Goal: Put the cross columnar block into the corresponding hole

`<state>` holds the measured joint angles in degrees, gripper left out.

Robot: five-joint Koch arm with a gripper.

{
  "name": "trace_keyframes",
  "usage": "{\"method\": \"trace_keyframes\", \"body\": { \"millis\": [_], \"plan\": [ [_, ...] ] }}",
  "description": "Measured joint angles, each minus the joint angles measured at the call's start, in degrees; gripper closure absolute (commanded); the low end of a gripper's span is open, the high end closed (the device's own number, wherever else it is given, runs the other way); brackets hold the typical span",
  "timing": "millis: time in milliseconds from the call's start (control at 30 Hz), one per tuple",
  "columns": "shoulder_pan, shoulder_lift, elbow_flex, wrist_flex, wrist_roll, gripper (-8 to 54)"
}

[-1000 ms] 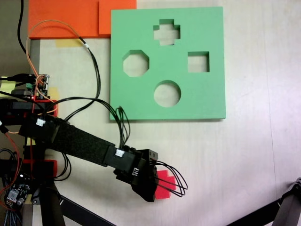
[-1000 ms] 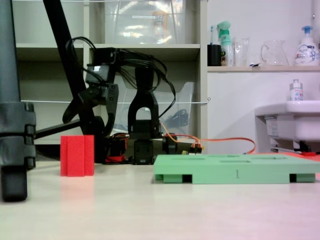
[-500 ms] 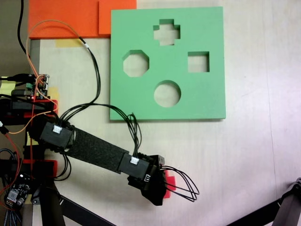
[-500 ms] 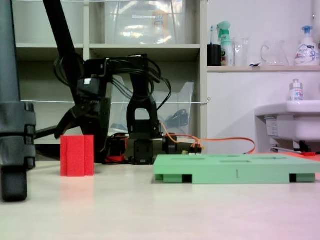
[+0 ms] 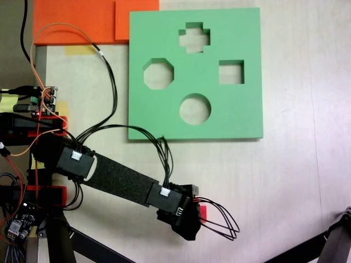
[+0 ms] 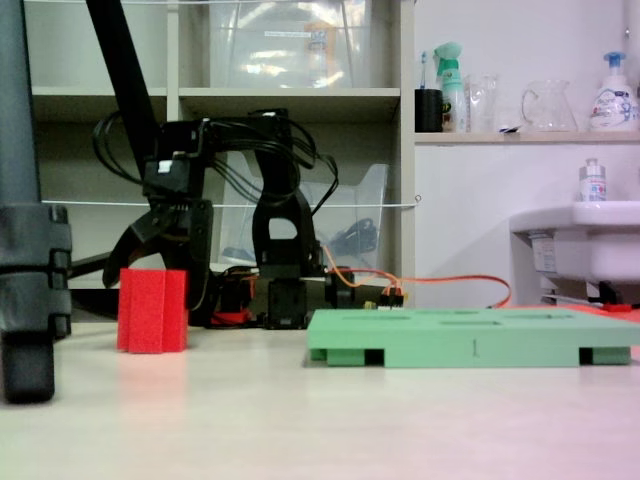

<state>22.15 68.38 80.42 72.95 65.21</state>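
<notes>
Jaws (image 6: pixel 152 262) spread, straddling red block (image 6: pixel 152 310)

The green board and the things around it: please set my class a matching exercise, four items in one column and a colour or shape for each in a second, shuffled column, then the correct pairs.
Column one:
1. block under the gripper
2. board with the cutouts
3. cutout nearest the board's top edge in the view from above
4. sheet at the top left in that view

Column two:
A. orange
B. plus-shaped
C. red
D. green

Pairs: 1-C, 2-D, 3-B, 4-A
</notes>
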Motion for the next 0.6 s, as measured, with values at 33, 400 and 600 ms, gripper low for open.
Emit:
{"method": "trace_keyframes", "body": {
  "millis": [33, 400, 600],
  "plan": [
    [0.1, -0.6, -0.3, 0.9, 1.7, 13.5],
    [-2.5, 0.3, -1.2, 12.7, 6.6, 20.4],
    [-7.2, 6.9, 0.2, 20.2, 10.5, 22.3]
  ]
}}
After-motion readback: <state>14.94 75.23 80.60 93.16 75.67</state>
